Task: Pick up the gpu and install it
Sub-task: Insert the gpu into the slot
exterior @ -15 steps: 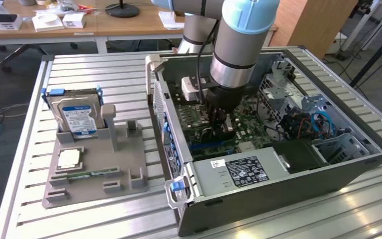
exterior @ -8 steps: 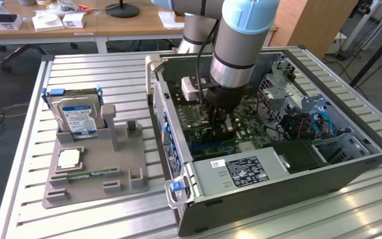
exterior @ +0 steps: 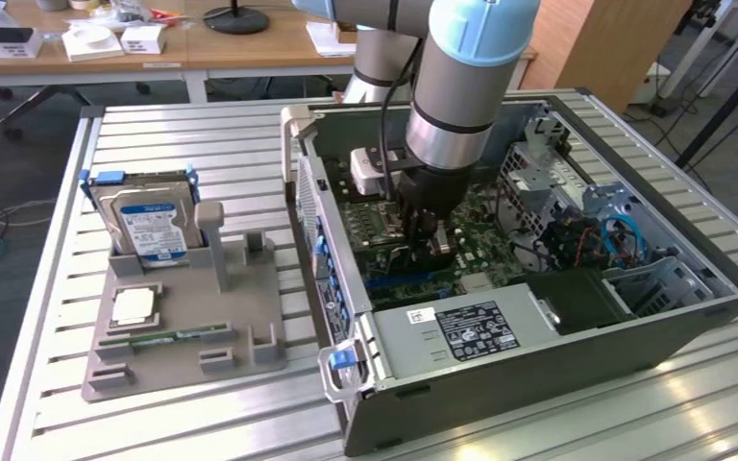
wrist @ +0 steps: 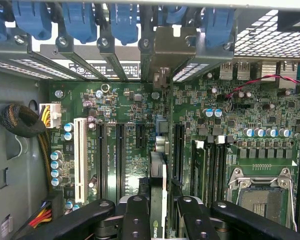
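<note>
While the arm (exterior: 453,86) is reached down into the open case (exterior: 536,288), the pincer (exterior: 423,248) is seen low over the motherboard (exterior: 491,226), near the case's middle. In the wrist view, the gpu (wrist: 158,180) is gripped edge-on between the black fingers (wrist: 136,215), so the pincer (wrist: 159,220) is closed on the gpu. The card is held upright, its thin edge turned to the camera, with a small logo visible near the fingers. Its far end is directed at the metal bracket (wrist: 172,47) at the rear slot openings, below a row of blue clips (wrist: 122,20). The card is lined up along the motherboard (wrist: 240,115) between two long black slots (wrist: 121,155), close to the board; whether it is seated cannot be told. A white slot (wrist: 80,160) is set further aside, and the CPU socket (wrist: 262,192) lies on the other side.

On the tabletop (exterior: 189,134), at the exterior view's left, a grey holder (exterior: 184,327) is placed beside the case. A hard drive (exterior: 151,226) is stood in it, a CPU (exterior: 134,307) is laid flat, and a RAM stick (exterior: 164,336) lies near the front. A power supply (exterior: 472,331) with a label is mounted at the case's near end.
</note>
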Robot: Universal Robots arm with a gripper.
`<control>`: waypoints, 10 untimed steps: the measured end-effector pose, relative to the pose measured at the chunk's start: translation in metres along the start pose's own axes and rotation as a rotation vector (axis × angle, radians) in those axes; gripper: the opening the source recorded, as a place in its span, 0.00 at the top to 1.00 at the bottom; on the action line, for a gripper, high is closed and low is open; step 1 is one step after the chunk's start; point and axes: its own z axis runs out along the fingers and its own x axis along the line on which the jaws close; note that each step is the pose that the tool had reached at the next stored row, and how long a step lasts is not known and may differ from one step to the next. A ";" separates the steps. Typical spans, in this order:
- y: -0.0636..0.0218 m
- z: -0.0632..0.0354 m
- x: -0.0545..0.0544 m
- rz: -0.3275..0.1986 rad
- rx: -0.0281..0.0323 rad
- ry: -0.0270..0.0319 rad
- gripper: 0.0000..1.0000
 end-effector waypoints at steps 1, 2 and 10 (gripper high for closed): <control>0.0004 0.0001 0.000 0.001 -0.0002 -0.0002 0.73; 0.0003 0.0001 0.000 0.001 0.0005 -0.0001 0.73; -0.0001 0.0000 0.000 0.000 0.0002 0.0002 0.67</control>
